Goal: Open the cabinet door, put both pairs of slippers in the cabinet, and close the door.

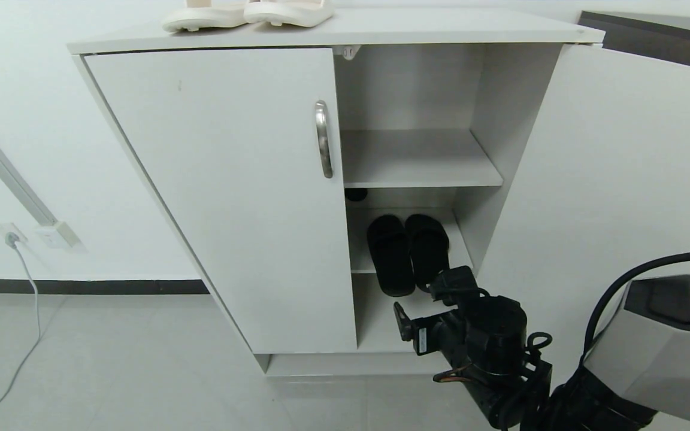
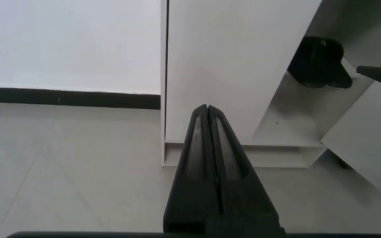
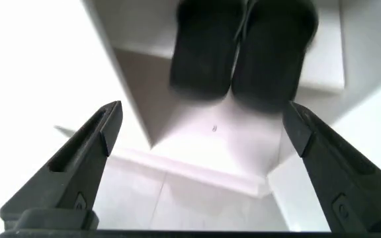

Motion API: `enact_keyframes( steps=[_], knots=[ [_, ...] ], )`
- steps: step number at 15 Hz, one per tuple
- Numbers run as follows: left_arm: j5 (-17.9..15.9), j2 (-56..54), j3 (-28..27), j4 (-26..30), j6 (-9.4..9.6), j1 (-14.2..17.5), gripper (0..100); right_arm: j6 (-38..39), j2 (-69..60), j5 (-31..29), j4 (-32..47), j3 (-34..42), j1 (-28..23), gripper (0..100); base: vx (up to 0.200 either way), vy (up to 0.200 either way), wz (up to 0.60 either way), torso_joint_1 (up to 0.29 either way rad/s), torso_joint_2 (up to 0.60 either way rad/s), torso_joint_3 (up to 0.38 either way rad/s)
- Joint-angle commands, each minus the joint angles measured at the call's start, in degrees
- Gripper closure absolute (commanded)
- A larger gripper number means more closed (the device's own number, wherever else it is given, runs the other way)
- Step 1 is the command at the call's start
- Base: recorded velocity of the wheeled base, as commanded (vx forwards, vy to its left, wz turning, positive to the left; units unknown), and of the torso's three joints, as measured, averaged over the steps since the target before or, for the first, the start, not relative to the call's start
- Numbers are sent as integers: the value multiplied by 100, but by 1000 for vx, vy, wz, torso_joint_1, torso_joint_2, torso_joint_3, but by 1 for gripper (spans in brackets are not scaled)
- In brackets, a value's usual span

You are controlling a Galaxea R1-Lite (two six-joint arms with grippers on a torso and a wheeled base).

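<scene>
A white cabinet (image 1: 219, 197) stands against the wall with its right door (image 1: 614, 179) swung open and its left door shut. A pair of black slippers (image 1: 408, 251) lies side by side on the middle shelf, heels over the shelf's front edge; the same black slippers (image 3: 243, 49) appear in the right wrist view. My right gripper (image 1: 426, 299) is open just in front of and below them, holding nothing. A pair of cream slippers (image 1: 249, 15) rests on the cabinet top. My left gripper (image 2: 208, 112) is shut and empty, low over the floor facing the cabinet's base.
The upper shelf (image 1: 417, 158) is bare. A silver handle (image 1: 323, 139) runs down the shut left door. A wall socket with a grey cable (image 1: 21, 263) is at the left, the cable trailing over the tiled floor.
</scene>
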Motion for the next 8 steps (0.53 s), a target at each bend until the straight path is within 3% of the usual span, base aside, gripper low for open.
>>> enact_keyframes(
  steps=[1,8],
  knots=[
    [2,8,1,-5,8,1,100,1,-2,1,-8,-8,-24,0,0,0,0,0,0,0],
    [11,8,1,-5,16,1,100,1,-2,10,-8,-34,-86,0,0,0,0,0,0,0]
  ],
)
